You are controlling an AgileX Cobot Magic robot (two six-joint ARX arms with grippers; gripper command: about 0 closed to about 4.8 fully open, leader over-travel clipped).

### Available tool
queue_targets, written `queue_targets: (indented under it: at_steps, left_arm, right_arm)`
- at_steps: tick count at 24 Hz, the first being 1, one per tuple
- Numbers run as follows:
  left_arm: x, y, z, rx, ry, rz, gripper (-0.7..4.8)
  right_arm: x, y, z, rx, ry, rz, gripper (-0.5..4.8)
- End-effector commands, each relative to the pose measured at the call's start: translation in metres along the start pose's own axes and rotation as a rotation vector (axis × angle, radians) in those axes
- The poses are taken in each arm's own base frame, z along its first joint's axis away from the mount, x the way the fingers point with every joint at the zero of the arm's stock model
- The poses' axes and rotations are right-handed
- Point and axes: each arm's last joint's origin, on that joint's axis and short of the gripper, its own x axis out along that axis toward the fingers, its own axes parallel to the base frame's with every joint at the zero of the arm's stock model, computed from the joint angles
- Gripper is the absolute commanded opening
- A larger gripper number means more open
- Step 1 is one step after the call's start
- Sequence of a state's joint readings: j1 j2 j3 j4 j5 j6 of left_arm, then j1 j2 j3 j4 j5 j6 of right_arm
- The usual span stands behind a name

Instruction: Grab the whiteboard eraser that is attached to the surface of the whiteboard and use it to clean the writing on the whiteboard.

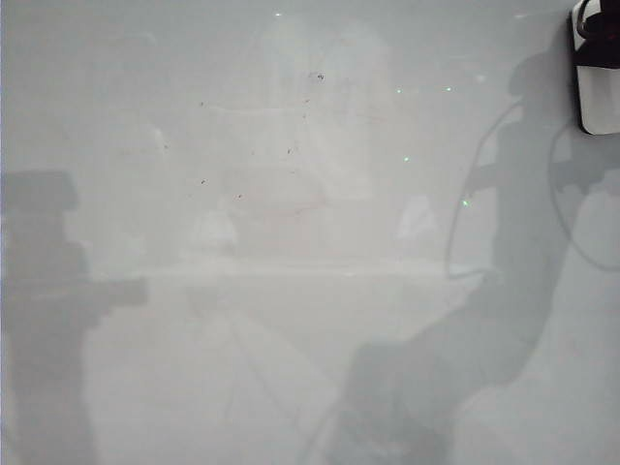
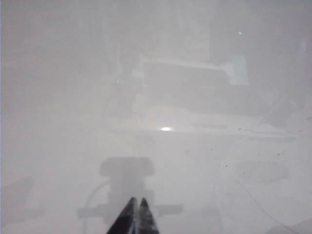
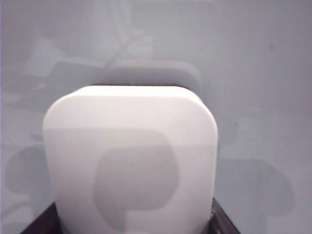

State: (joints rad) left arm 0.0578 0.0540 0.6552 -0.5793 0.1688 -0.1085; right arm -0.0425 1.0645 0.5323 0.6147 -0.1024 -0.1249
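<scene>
The whiteboard (image 1: 291,320) fills the exterior view, glossy and grey-white. The whiteboard eraser (image 3: 131,156), a white rounded block with a dark edge on its far side, sits between the dark fingers (image 3: 222,219) of my right gripper (image 3: 131,222), which is shut on it. In the exterior view the eraser (image 1: 601,97) and right gripper (image 1: 591,39) are at the top right corner, partly cut off. Of the writing I make out only a faint reddish trace (image 1: 295,208) near the board's middle. My left gripper (image 2: 137,201) hangs shut over bare board, holding nothing.
Tiny dark specks (image 1: 315,76) dot the upper middle of the board. Arm shadows fall at the left (image 1: 44,291) and lower right (image 1: 455,358). Room reflections and a bright light spot (image 2: 166,128) show on the gloss.
</scene>
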Motion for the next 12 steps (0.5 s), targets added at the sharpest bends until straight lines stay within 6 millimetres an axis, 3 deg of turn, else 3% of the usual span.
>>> queue_targets:
  at_steps: [1, 8, 10, 12]
  left_arm:
    - [0.0000, -0.0002, 0.0017, -0.001, -0.013, 0.000, -0.05]
    - [0.0000, -0.0002, 0.0017, -0.001, -0.013, 0.000, -0.05]
    - [0.0000, -0.0002, 0.0017, -0.001, -0.013, -0.001, -0.05]
    - [0.0000, -0.0002, 0.0017, -0.001, -0.013, -0.001, -0.05]
  right_arm:
    - [0.0000, 0.0007, 0.0070, -0.011, -0.045, 0.005, 3.13]
    - [0.0014, -0.0027, 0.0065, -0.007, -0.039, -0.111, 3.17]
    - [0.0017, -0.0026, 0.0061, -0.007, -0.037, -0.109, 3.77]
    - [0.0017, -0.0025, 0.0061, -0.008, -0.038, -0.105, 3.83]
